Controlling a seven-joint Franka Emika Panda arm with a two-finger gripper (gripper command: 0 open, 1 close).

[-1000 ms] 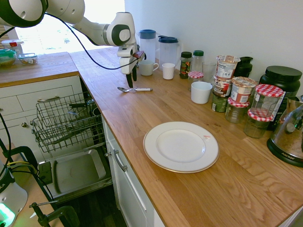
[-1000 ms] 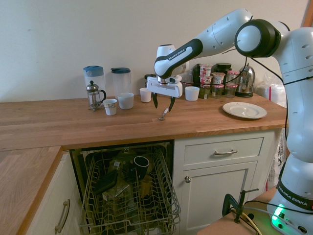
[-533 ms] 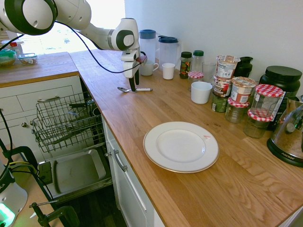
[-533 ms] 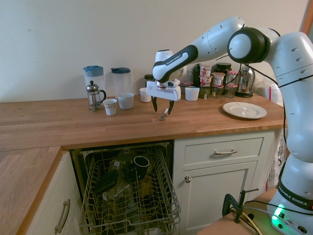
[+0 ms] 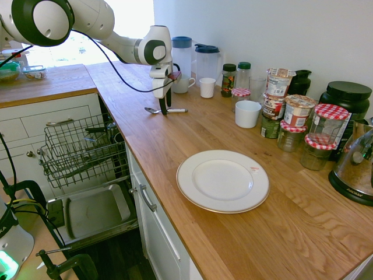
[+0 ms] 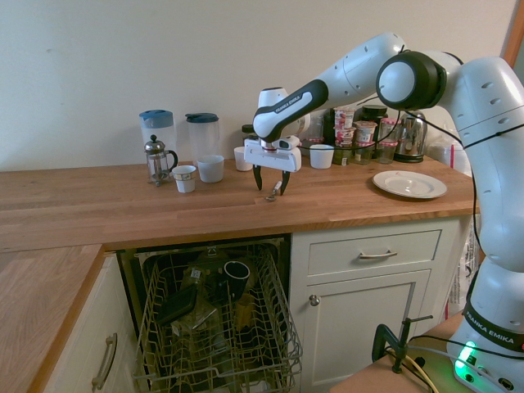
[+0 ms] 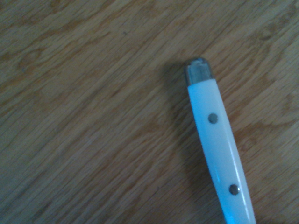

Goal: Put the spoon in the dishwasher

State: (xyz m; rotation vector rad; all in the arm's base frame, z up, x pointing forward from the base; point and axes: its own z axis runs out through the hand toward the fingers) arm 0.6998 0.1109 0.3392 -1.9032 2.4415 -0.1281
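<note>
We are seeing the fingers of the gripper (image 6: 271, 191) standing wide apart and holding nothing, while they are coming down lower than a second ago, one on each side of the spoon (image 5: 179, 110), though its exact contact with them we are perhaps not seeing well. The spoon is lying on the wooden counter (image 5: 250, 236), so we are judging that the grasp is getting near, with the dishwasher (image 5: 96, 211) waiting open below.
</note>
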